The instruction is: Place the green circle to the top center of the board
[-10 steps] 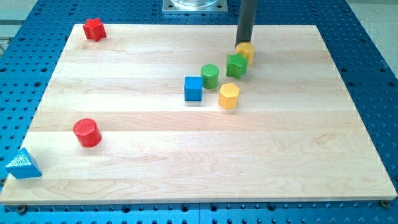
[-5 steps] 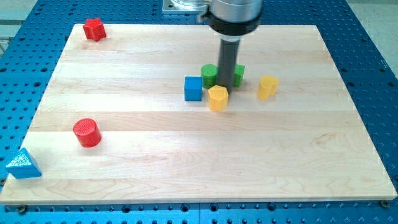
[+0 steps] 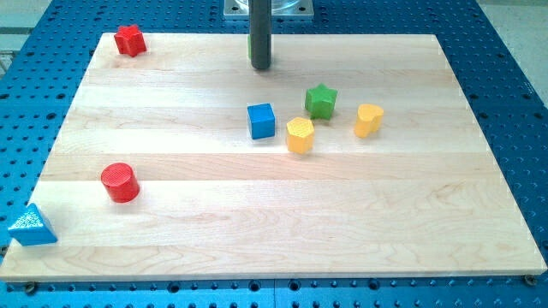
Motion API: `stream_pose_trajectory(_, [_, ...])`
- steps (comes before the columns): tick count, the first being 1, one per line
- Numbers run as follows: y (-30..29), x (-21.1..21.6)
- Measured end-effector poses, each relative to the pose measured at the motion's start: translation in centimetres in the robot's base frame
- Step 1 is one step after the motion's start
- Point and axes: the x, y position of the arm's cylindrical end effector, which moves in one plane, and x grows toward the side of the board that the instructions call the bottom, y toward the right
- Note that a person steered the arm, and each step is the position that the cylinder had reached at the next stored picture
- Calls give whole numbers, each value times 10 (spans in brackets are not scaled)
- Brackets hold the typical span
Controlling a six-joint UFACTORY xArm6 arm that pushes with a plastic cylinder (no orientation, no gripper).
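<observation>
The rod has no hand to open; its tip (image 3: 260, 67) sits near the board's (image 3: 171, 222) top centre, hiding most of the green circle (image 3: 251, 51)

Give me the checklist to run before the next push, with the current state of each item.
1. Green circle located: ok. Only a green sliver shows at the rod's left edge; the rest is hidden behind it.
2. Circle at the board's top centre: ok, judging by that sliver.
3. My tip on the board, near top centre: ok.
4. Green star not confused with the target: ok; it sits apart, below and to the view's right of my tip.
5. Blue cube and yellow hexagon clear of my tip: ok.
</observation>
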Motion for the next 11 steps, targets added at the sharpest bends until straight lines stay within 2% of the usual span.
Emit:
stream_pose_trajectory(1, [-2, 22])
stream_pose_trajectory(2, [-36, 8])
stream_pose_trajectory(3, [-16, -27])
stream_pose_trajectory(4, [-24, -28])
stream_pose_trajectory(5, [-64, -40])
stream_pose_trajectory(6, [-30, -83])
stream_pose_trajectory(8, [28, -55])
stream_pose_trajectory(9, [-10, -7])
stream_pose_trajectory(10, [-15, 22])
stream_pose_trajectory(11, [-7, 13])
